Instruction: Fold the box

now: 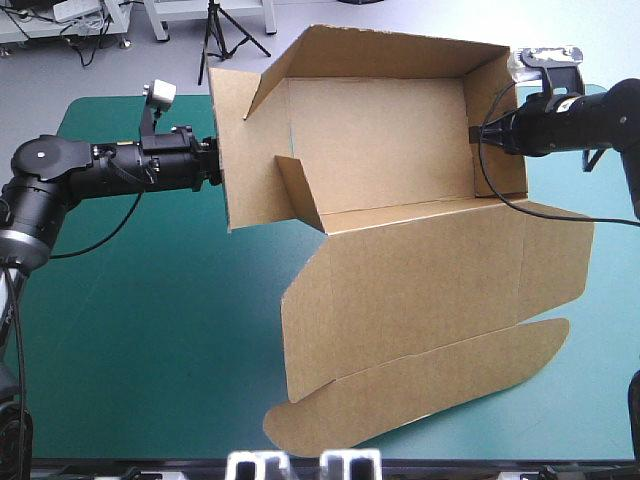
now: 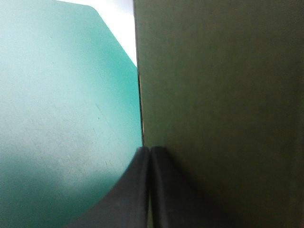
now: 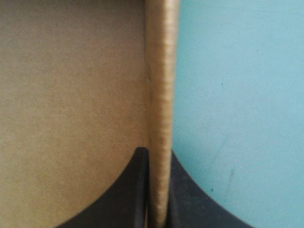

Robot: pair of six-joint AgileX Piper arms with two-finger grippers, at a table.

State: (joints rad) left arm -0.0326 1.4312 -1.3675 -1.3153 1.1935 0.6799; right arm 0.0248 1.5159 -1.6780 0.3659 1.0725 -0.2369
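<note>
The brown box (image 1: pixel 400 190) lies in the middle of the teal-green table as an open tray with raised walls, its lid panel (image 1: pixel 430 290) and curved tuck flap (image 1: pixel 420 385) spread flat toward the near edge. My left gripper (image 1: pixel 218 170) is shut against the box's left side wall (image 1: pixel 240 150); in the left wrist view the gripper (image 2: pixel 149 156) pushes against that board wall's outer face. My right gripper (image 1: pixel 478 135) is shut on the right side wall (image 1: pixel 495 120); in the right wrist view the gripper (image 3: pixel 159 161) clamps the wall's edge (image 3: pixel 161 71).
A small inner flap (image 1: pixel 298 190) stands up inside the tray near the left wall. Bare teal-green cover (image 1: pixel 140 330) lies left of the lid and at the near left. The table's far edge runs just behind the box's back wall (image 1: pixel 380 50).
</note>
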